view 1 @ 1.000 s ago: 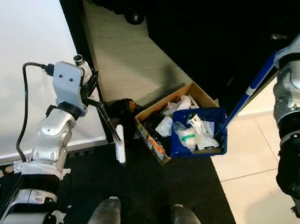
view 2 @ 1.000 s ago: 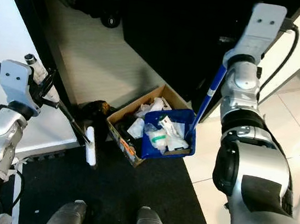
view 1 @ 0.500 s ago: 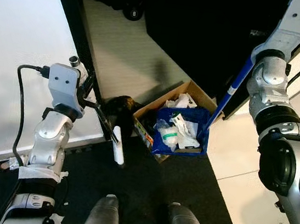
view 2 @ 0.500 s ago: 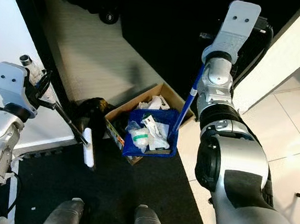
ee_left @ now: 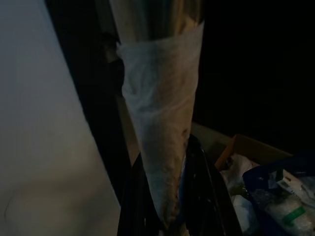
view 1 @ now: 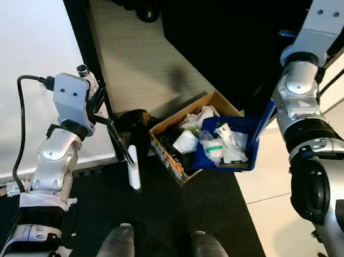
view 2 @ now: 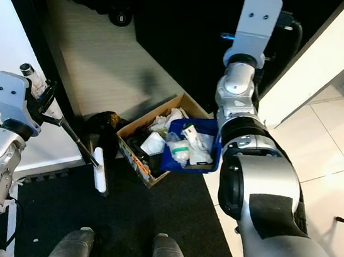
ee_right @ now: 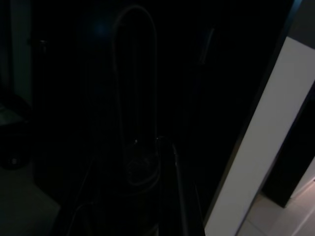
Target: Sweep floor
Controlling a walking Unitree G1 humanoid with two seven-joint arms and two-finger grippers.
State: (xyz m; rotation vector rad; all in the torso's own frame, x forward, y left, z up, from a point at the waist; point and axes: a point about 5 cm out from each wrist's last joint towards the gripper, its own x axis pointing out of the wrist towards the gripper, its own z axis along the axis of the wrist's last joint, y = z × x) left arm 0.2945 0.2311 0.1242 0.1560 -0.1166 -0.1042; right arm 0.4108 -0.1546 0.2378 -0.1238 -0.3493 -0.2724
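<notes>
Black-fingered left gripper [view 1: 101,114] clamped on brush handle [view 1: 119,144], white brush head [view 1: 133,169] hanging just above dark floor mat [view 1: 167,213]. Right gripper, raised against dark doorway, finger state indiscernible; blue handle [view 1: 264,118] descending from it to blue dustpan [view 1: 243,166], laden with white litter [view 1: 223,147], tilted over cardboard box [view 1: 167,156] on wooden floor [view 1: 137,54].

No text can be read in these pictures. The box [view 1: 169,157] has coloured print on its side, but it is too small to read.
</notes>
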